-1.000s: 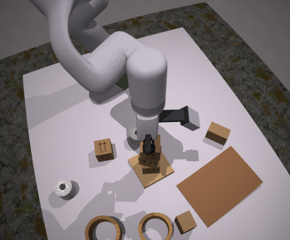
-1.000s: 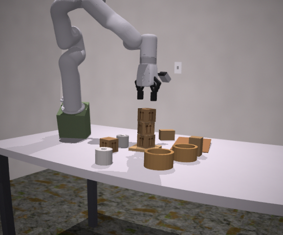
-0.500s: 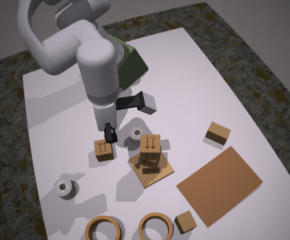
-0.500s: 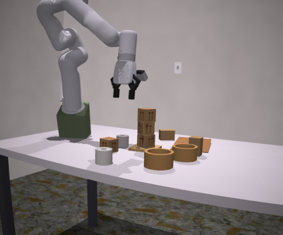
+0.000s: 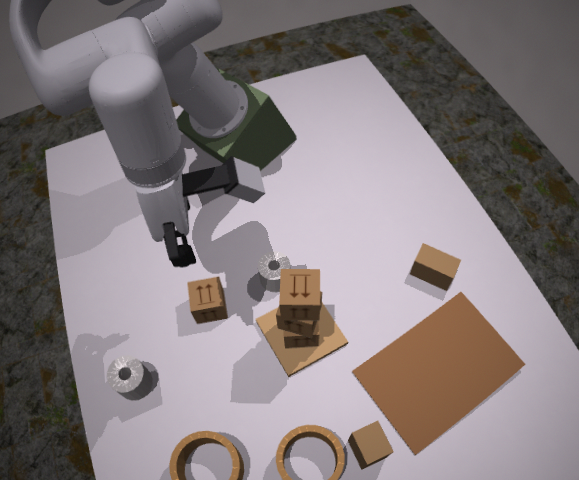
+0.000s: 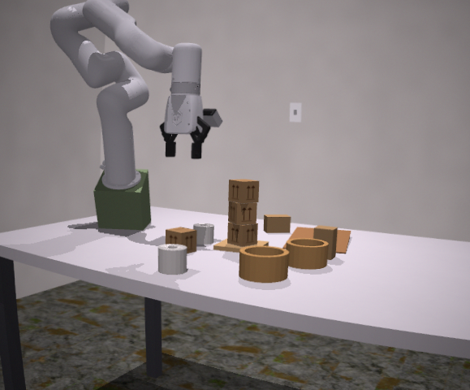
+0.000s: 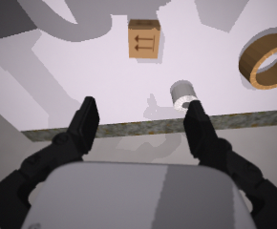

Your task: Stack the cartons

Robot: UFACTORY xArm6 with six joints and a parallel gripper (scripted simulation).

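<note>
Three cartons stand in a column on the wooden board (image 5: pixel 292 362) (image 6: pixel 226 246): a bottom carton (image 5: pixel 300 339) (image 6: pixel 242 234), a middle carton (image 5: pixel 296 324) (image 6: pixel 242 212) turned a little, and a top carton (image 5: pixel 299 286) (image 6: pixel 243 191). The top carton's upper face shows two arrows. The fourth carton (image 5: pixel 206 297) (image 6: pixel 180 240) (image 7: pixel 144 43) lies alone on the table, left of the board in the top view, with two arrows on its upper face. No printed number is visible. My gripper (image 5: pixel 181 253) (image 6: pixel 183 151) (image 7: pixel 141 109) is open and empty, high above the table, on the robot-base side of the fourth carton.
One silver cylinder (image 5: pixel 133 386) (image 6: pixel 171 260) (image 7: pixel 182 93) stands beyond the fourth carton; another (image 5: pixel 269 280) (image 6: pixel 203 235) stands close to the column. Two wooden rings (image 5: pixel 204 435) (image 6: pixel 263 268), (image 5: pixel 310 429) (image 6: pixel 307 257), two plain blocks (image 5: pixel 435 267) (image 6: pixel 277 223), (image 5: pixel 370 444) (image 6: pixel 331 243) and a brown mat (image 5: pixel 439 372) lie around.
</note>
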